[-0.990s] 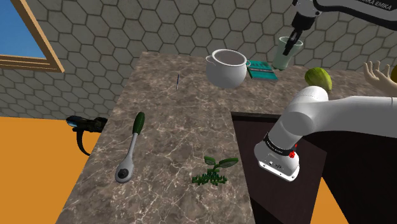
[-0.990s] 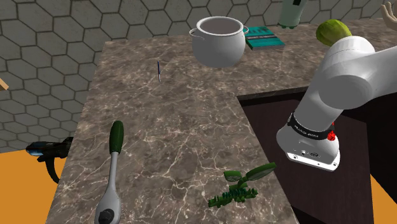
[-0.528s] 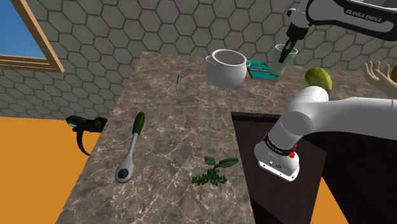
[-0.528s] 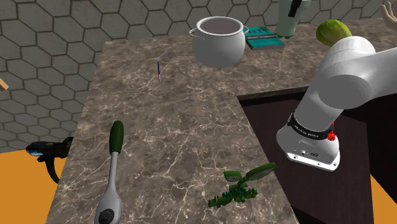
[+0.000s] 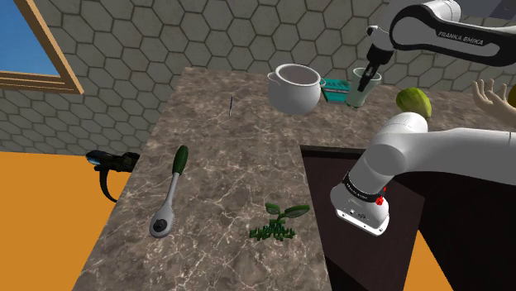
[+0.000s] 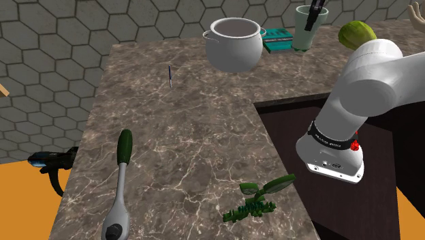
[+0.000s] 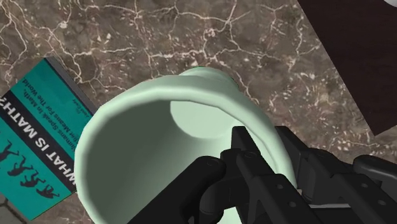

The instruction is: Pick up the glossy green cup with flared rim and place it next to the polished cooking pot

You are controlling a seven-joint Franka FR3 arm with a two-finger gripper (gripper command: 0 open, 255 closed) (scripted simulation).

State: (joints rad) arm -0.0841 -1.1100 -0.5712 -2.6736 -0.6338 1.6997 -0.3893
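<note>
A pale green cup [image 5: 361,88] with a flared rim is held upright at the back of the marbled counter [image 5: 231,165], to the right of the white two-handled pot [image 5: 295,88] in the shoulder view. My gripper [image 5: 372,68] is shut on the cup's rim, one finger inside and one outside, as the wrist view shows [image 7: 254,162]. There I look down into the cup [image 7: 153,140]. In the second exterior view the cup [image 6: 303,33] stands by the teal book [image 6: 280,39], right of the pot [image 6: 233,44]. Whether its base touches the counter I cannot tell.
The teal book [image 5: 339,89] lies between pot and cup. A green round fruit [image 5: 414,101] sits to the cup's right. Nearer the front lie a green-handled ratchet wrench [image 5: 169,192] and a small green sprig [image 5: 277,221]. The dark stand [image 5: 389,248] borders the counter's right.
The gripper has carried the cup downward and toward the shoulder view's left, closer to the pot and the book. Its grip on the rim is unchanged.
</note>
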